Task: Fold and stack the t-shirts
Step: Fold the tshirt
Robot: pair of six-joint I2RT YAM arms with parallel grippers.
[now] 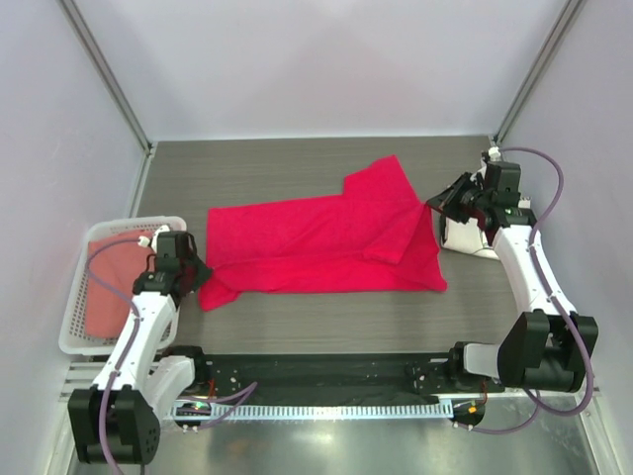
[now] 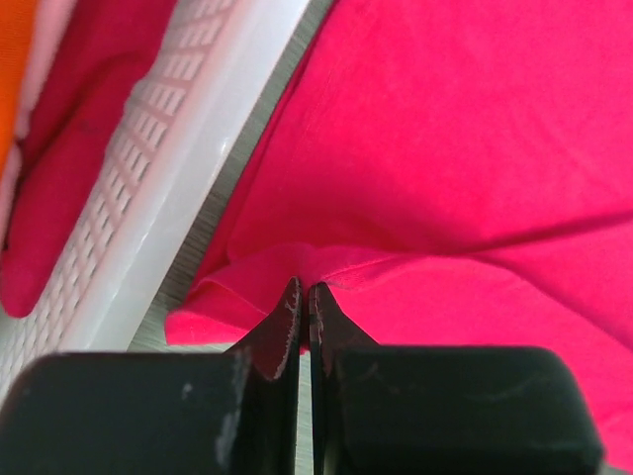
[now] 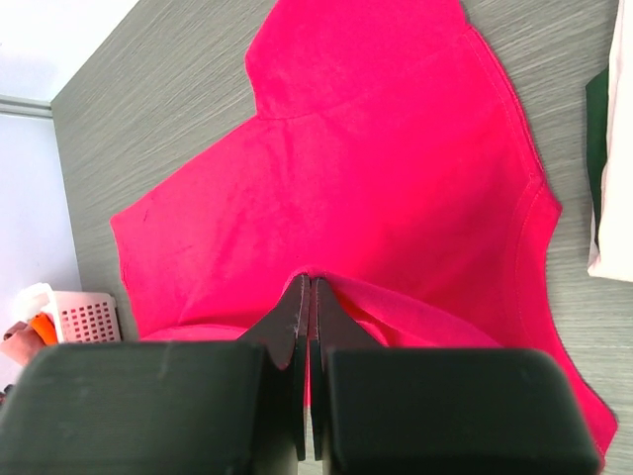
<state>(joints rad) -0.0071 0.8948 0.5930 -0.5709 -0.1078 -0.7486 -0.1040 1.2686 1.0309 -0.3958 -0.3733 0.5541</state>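
Crimson-pink cotton covers the middle of the grey table, where the red t-shirt lies spread and partly doubled over between the two arms. The left gripper, jaws pressed together, pinches the shirt's near-left corner just beside the white basket. The right gripper, likewise closed tight, nips a fold at the far-right edge by a sleeve. A pale cloth, probably the second shirt, sits beneath that gripper. The fabric looks light, limp and not slippery, so it should sag and crease wherever it is unsupported, and nothing about it is fragile. Hems and corners, taken in a thin pinch on both sides at once, seem the soundest places to hold, keeping an edge taut for a fold.
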